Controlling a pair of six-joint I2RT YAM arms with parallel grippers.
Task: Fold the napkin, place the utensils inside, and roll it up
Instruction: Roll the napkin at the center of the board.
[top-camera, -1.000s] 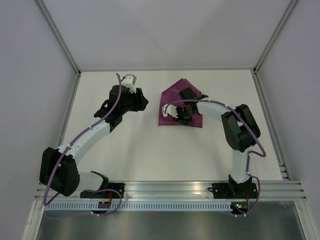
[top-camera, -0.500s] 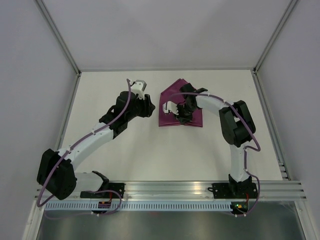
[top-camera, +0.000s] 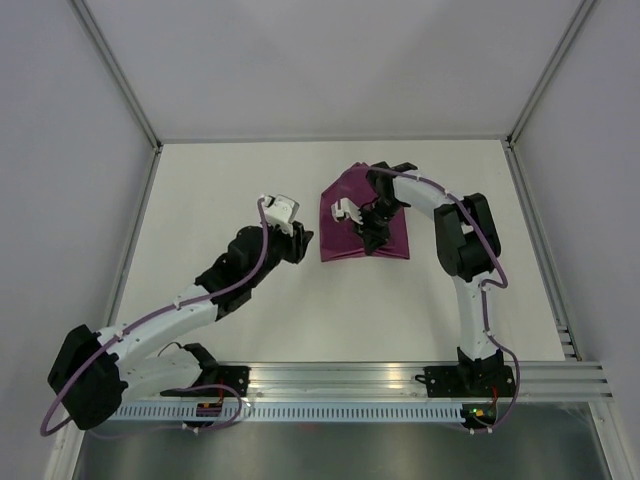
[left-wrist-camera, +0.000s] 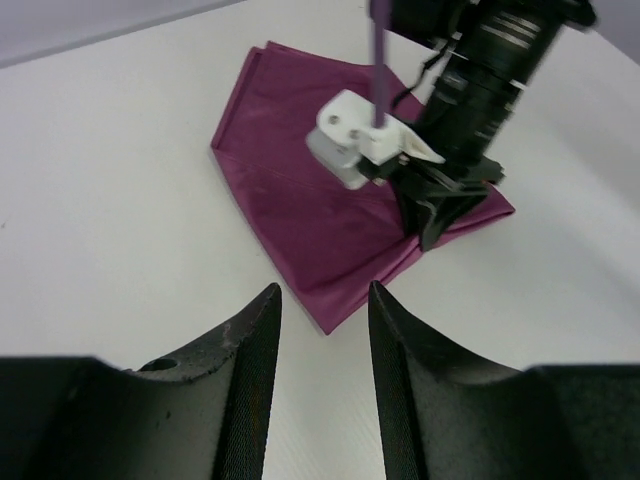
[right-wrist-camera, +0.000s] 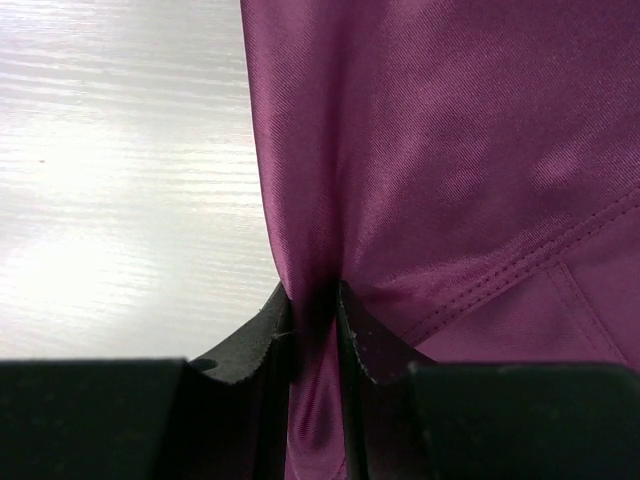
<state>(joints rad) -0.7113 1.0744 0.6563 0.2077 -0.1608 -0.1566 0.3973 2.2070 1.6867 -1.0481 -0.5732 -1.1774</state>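
Observation:
The plum-magenta napkin (top-camera: 338, 240) lies folded in a rough pentagon at the back middle of the white table. My right gripper (top-camera: 370, 240) sits on top of it, shut on a pinched ridge of the cloth; in the right wrist view the fold runs between the closed fingers (right-wrist-camera: 315, 300) and the napkin (right-wrist-camera: 450, 150) fills the right of the frame. My left gripper (top-camera: 305, 245) is open and empty just left of the napkin. In the left wrist view it (left-wrist-camera: 322, 295) hovers just short of the napkin's (left-wrist-camera: 300, 190) near corner. No utensils are in view.
The white table (top-camera: 250, 180) is walled by grey panels at the back and both sides. The right arm's wrist and white camera housing (left-wrist-camera: 360, 140) stand on the napkin, right ahead of my left gripper. A metal rail (top-camera: 340, 380) runs along the near edge.
My left arm has swung nearer and to the right, up to the napkin's near left corner. My right gripper has shifted on the napkin and the cloth's outline has changed a little.

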